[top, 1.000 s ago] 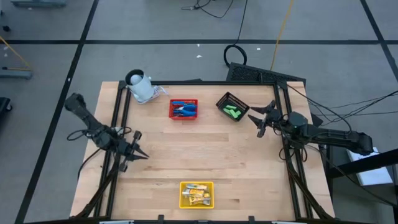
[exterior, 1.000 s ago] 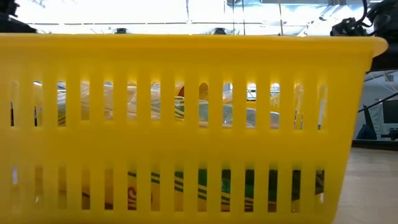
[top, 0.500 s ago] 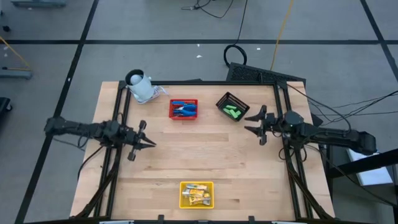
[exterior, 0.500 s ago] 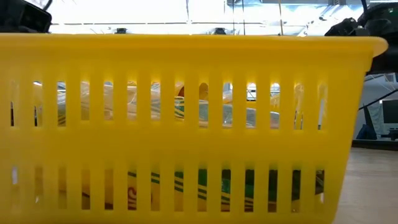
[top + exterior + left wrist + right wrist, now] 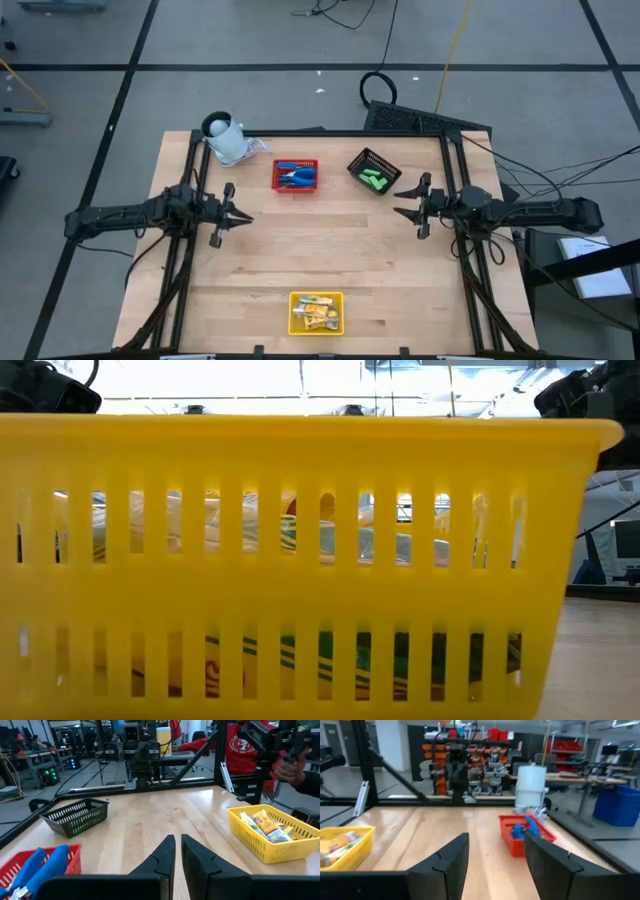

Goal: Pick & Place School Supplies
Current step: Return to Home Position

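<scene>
Blue-handled tools lie in a red basket at the far middle of the table. To its right, green blocks lie in a black basket. Yellow-orange packets lie in a yellow basket at the near edge. That basket fills the low view. My left gripper is shut and level over the table's left part, pointing right, and its wrist view shows the closed gripper. My right gripper is open at the right and points left, with nothing inside the gripper.
A white roll-like object stands at the far left corner. Black frame rails run along the table's sides. Bare wood lies between the two grippers. A person in a red shirt stands beyond the table in the left wrist view.
My left arm has swung round. Its shut gripper has gone toward the far edge and now points straight at the right edge instead of slanting toward the near right. My right gripper has turned from slanting toward the far left to pointing straight left, still open.
</scene>
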